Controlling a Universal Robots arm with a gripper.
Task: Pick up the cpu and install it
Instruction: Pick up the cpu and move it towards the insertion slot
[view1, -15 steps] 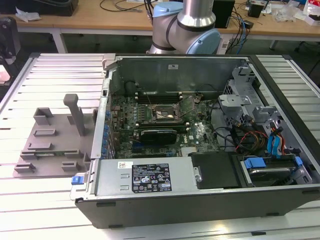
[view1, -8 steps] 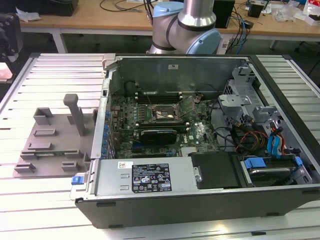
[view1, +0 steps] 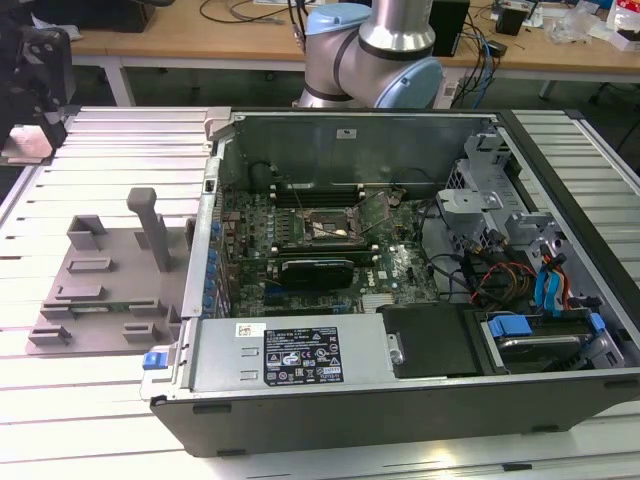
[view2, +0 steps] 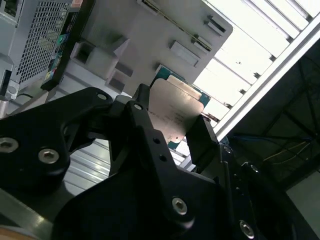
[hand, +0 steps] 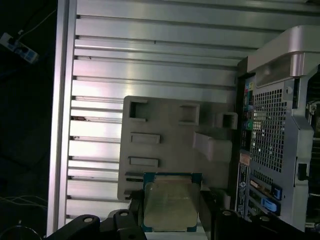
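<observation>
The cpu, silver lid up and green rim showing, sits pinched between the two black fingers of the gripper, whose jaws are closed against its opposite edges. In the second wrist view the chip's lower part is hidden behind the finger linkage, and the print on its lid is too faint to make out. The chip hangs in the air above a grey moulded fixture tray, clear of the tray's raised blocks and slots.

The tray lies on a slatted aluminium table, just beside the perforated rear panel of an open desktop computer case. In the exterior view the case lies on its side with the motherboard exposed. The dark socket frame sits near the board's middle, with a long black card just below it and the labelled power supply along the near wall.

The arm's blue-capped joint rises behind the case, cut off by the picture's edge. A dark piece of hardware at the exterior view's left is also cropped and hard to identify.
</observation>
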